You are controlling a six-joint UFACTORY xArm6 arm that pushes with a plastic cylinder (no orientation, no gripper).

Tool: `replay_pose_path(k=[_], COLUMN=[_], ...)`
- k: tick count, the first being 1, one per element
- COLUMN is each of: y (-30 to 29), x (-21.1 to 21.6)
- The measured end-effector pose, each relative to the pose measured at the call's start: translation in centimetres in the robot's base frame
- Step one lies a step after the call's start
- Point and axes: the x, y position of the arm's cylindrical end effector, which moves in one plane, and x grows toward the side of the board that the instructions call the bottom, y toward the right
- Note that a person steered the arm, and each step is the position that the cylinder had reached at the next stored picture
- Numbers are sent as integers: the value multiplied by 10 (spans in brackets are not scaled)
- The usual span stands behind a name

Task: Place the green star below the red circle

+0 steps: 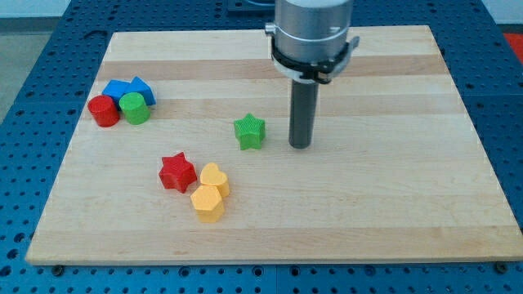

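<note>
The green star (250, 131) lies near the middle of the wooden board (376, 204). The red circle (104, 110) stands at the view's left, touching a green circle (135, 108). My tip (301, 144) rests on the board just to the right of the green star, a small gap apart from it. The rod rises straight up to the grey arm end at the view's top.
Two blue blocks (131, 88) sit just above the red and green circles. A red star (177, 172) lies below and left of the green star, next to a yellow heart (215, 178) and a yellow hexagon (207, 202).
</note>
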Motion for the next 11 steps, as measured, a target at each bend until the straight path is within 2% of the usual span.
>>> replay_pose_path(k=[1, 2, 3, 4, 5, 6, 8, 10, 11], y=[-57, -140, -178, -143, -111, -117, -180, -200, -232], x=[-1, 11, 11, 8, -16, -29, -28, -14, -6])
